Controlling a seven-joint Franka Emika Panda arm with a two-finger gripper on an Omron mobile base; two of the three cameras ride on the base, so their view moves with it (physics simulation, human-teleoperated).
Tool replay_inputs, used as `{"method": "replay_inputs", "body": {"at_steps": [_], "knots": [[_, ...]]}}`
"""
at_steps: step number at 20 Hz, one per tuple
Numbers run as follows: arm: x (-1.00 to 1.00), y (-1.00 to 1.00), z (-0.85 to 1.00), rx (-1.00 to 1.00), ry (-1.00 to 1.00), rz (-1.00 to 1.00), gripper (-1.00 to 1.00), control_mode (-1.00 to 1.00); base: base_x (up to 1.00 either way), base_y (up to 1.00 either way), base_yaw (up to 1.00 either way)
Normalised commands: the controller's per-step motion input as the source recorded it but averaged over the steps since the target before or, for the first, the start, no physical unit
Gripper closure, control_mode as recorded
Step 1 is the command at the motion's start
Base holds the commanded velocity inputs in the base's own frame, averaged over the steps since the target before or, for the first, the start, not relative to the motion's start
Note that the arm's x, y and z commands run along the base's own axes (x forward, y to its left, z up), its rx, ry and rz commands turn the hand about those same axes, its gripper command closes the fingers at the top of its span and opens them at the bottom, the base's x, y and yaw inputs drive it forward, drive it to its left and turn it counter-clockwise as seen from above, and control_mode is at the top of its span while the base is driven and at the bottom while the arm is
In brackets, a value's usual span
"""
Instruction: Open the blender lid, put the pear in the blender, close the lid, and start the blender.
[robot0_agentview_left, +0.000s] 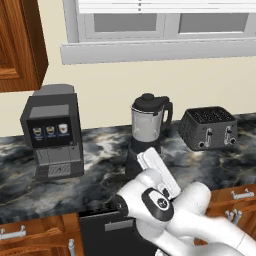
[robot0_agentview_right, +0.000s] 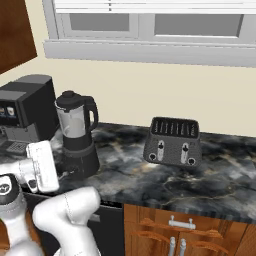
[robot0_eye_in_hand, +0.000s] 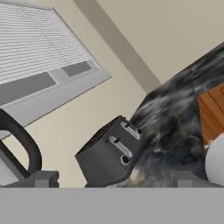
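Blender (robot0_agentview_left: 147, 125), one, upright on the dark marbled counter (robot0_agentview_left: 100, 165), between one boxy coffee machine (robot0_agentview_left: 52, 135) to its left and one dark toaster (robot0_agentview_left: 208, 127) to its right, apart from both. One blender lid (robot0_agentview_left: 148, 102), black and domed, seated on top of the jar. One window (robot0_agentview_left: 160, 25) on the wall above. Same row in the right base view: blender (robot0_agentview_right: 75, 130), lid (robot0_agentview_right: 70, 98) on the jar, toaster (robot0_agentview_right: 172, 141), and the coffee machine (robot0_agentview_right: 25, 110) cut off by the left edge. Lower front of the blender base covered in the left base view by the white hand of the arm (robot0_agentview_left: 165, 205). Contents of the jar hard to make out through the greyish wall. Arm folded low in front of the counter edge, elbow bent, hand raised and slanted towards the blender base, just beside it in the right base view. Gripper (robot0_eye_in_hand: 116, 179) tilted and rolled, looking past a curved black handle at the left edge towards the toaster (robot0_eye_in_hand: 109, 153). Fingertips (robot0_eye_in_hand: 43, 178) spread wide apart, nothing between them.
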Motion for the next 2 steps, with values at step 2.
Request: {"method": "replay_inputs", "body": {"at_steps": [2], "knots": [[-0.61,-0.09,0.65,0.00,-0.12,0.00,-1.00,-1.00,0.00,0.00,0.00]]}}
